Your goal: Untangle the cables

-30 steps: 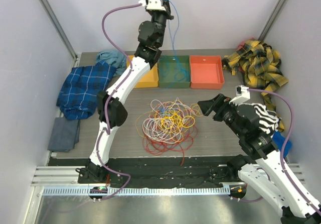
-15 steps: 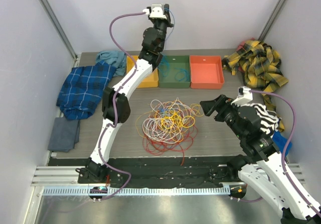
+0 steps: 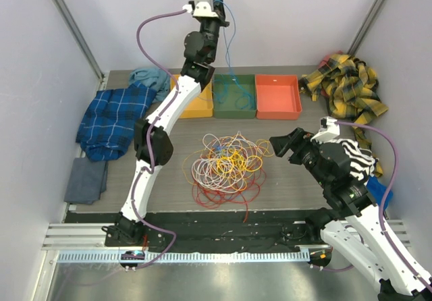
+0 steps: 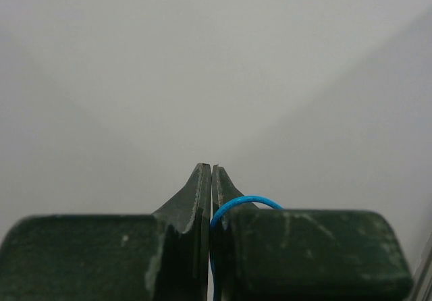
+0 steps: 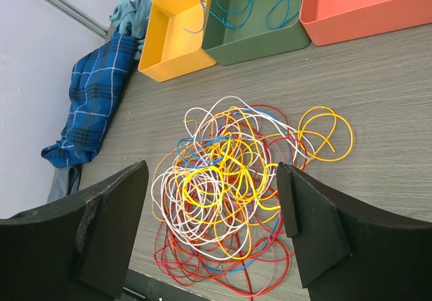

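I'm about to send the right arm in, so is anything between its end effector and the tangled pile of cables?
Nothing visible. The open right end effector faces the pile of cables across bare table, and the wrist view shows the pile framed between its fingers, unobstructed.

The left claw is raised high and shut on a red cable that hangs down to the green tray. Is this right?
Not quite: the cable is blue, not red, as the left wrist view shows. The rest holds: the left claw is raised high, shut on it, and it hangs down to the green tray.
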